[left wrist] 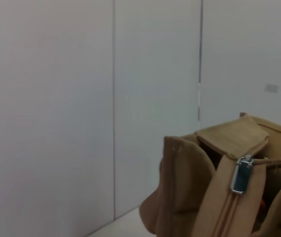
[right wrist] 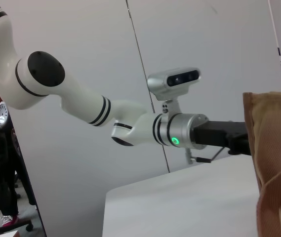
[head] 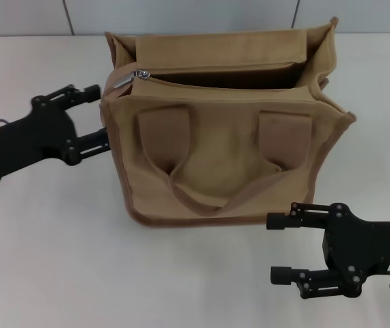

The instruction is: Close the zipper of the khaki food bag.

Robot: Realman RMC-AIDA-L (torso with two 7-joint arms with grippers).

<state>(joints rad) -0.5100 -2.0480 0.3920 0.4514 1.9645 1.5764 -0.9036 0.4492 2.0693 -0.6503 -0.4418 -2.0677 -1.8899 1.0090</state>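
From my head, the khaki food bag [head: 226,130] stands mid-desk [head: 51,260], top gaping; my left claw [head: 99,116] spreads wide by its left end, my right claw [head: 280,247] wide, empty, near its front. Left wrist: the zipper [left wrist: 241,174] pull close. Right wrist: bag edge, left arm [right wrist: 130,126].

Khaki food bag [head: 222,150] stands upright on table [head: 51,260], approx centre, wall [head: 181,15] behind it. Top open; zipper [head: 212,80] runs along top, pull tab [head: 140,74] at bag's left end. One strap handle hangs down front face, w/ nearer side toward robot.

Left gripper [head: 98,115] at bag's left side, fingers spread, one near upper left corner by the tab end, other lower against side panel. Right gripper [head: 280,247] in front of bag's right part, nr bottom edge, apart from it, fingers spread, pointing left.
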